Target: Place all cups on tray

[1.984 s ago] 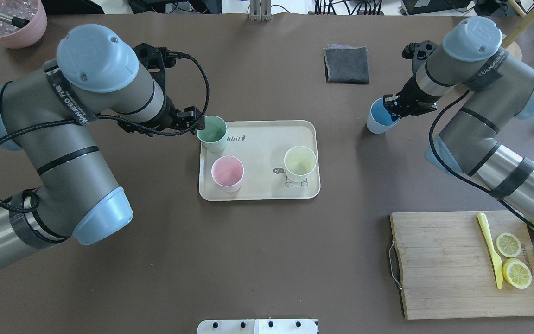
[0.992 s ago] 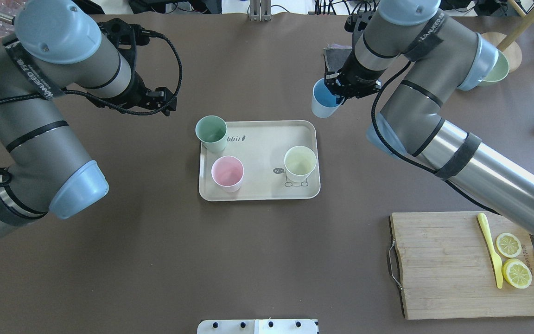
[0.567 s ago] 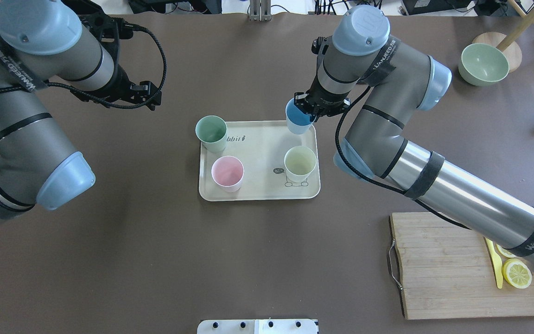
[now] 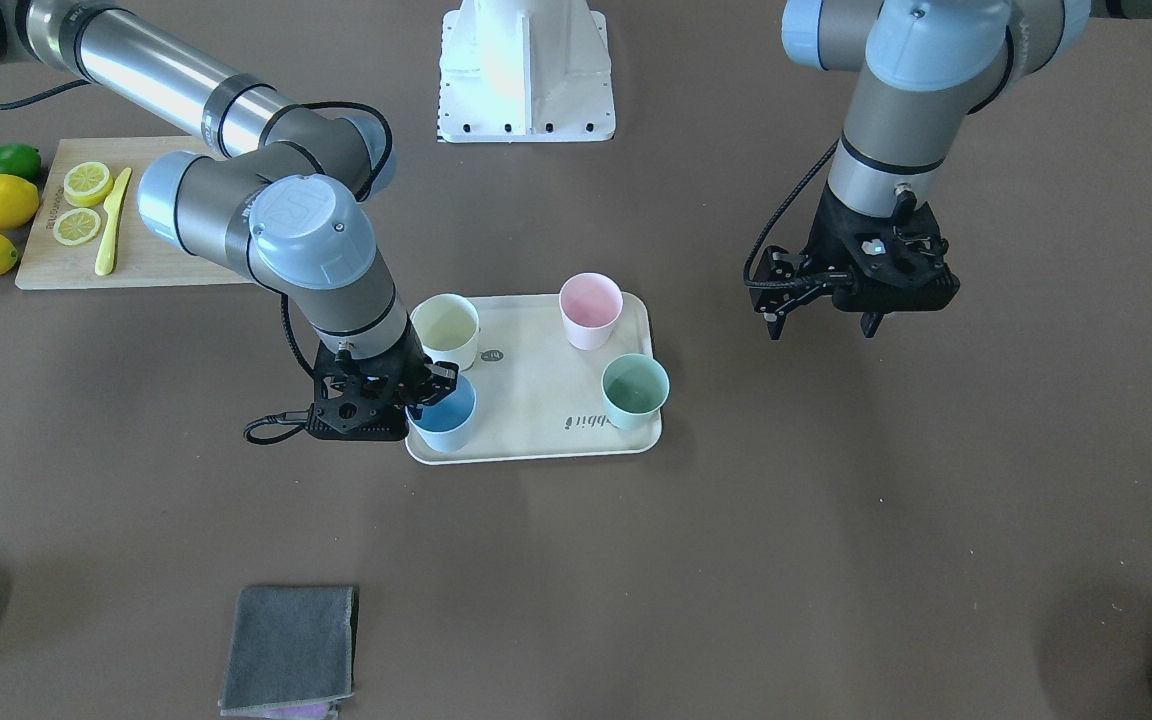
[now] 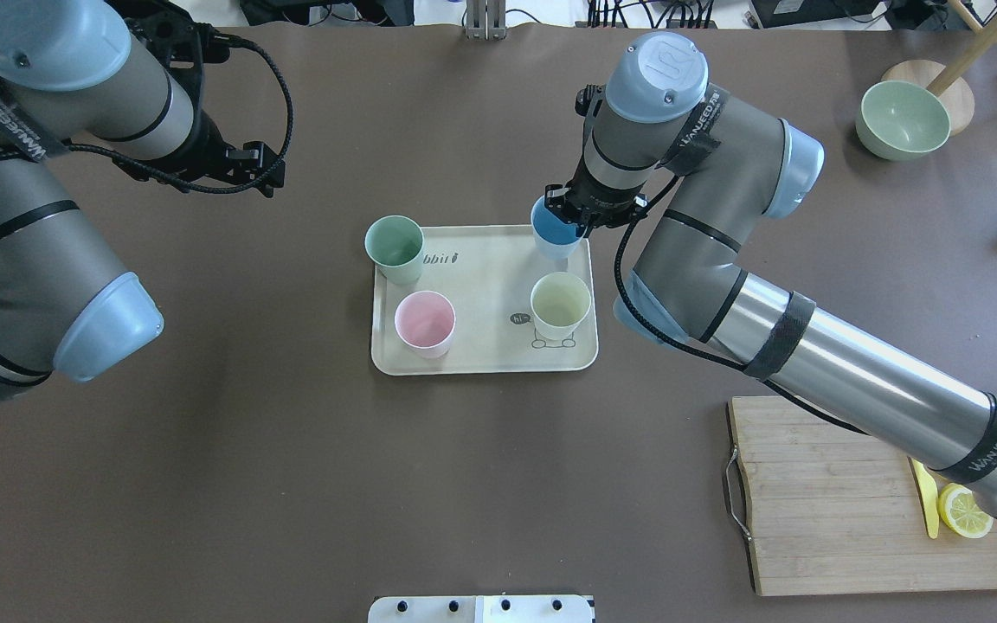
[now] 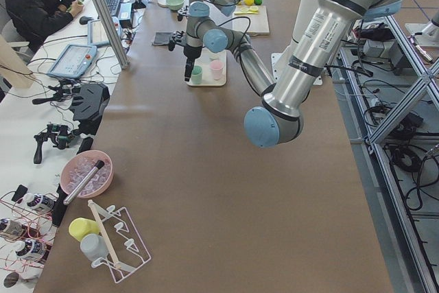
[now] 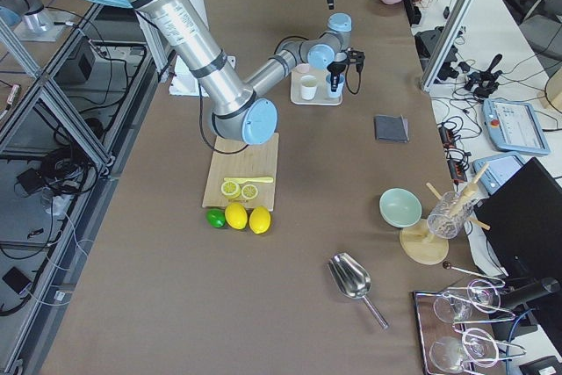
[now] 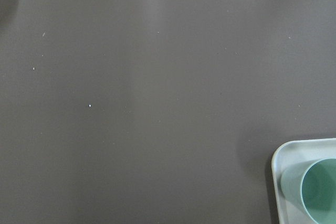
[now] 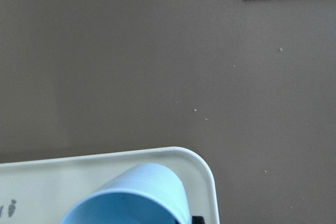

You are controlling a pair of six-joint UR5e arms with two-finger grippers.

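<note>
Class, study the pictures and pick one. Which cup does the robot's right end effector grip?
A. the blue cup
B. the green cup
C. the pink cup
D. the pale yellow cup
A: the right end effector is closed on the rim of the blue cup at a corner of the tray.

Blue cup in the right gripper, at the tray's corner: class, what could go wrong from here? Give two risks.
1. The blue plastic cup is held by the right gripper at a rounded corner of the cream tray; set on the raised rim, it may tip when released.
2. The pale yellow cup stands close by; the gripper could nudge it on leaving.
</note>
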